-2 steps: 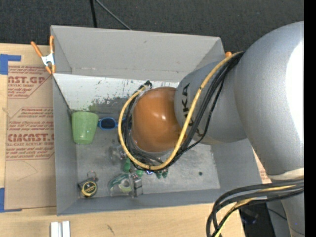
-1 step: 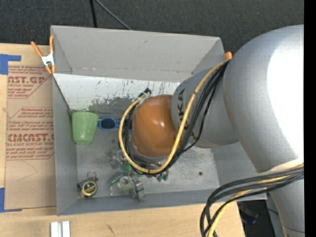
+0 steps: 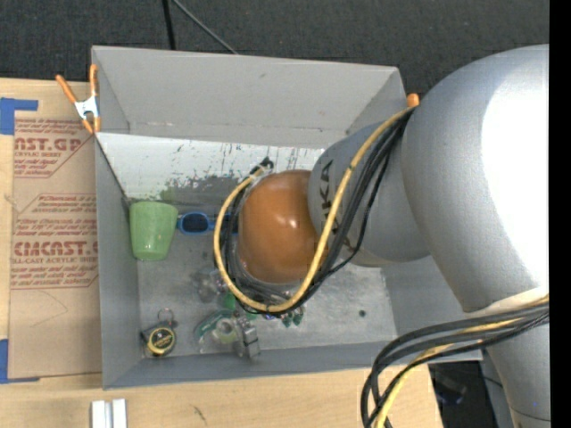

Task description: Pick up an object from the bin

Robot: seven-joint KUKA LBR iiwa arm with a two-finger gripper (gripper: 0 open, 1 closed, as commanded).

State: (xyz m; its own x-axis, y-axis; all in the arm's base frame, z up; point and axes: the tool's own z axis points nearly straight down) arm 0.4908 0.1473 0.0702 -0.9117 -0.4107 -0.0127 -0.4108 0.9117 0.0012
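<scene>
1. Camera view looks down on the grey bin [image 3: 223, 96], where the arm [image 3: 473, 176] reaches in from the right.
2. Its orange cover [image 3: 277, 226], looped by yellow and black cables [image 3: 225, 239], hangs over the middle of the bin floor and hides the jaws; whether they are wide or narrow cannot be told.
3. Nearest to it is a tangle of small green and metal pieces [image 3: 227, 328], just beyond the cover's lower edge, by the front wall.
4. A green cup [image 3: 152, 230] lies near the left wall, with a blue piece [image 3: 192, 224] just beside it.
5. A round yellow-and-black thing [image 3: 159, 339] sits in the front left corner.
</scene>
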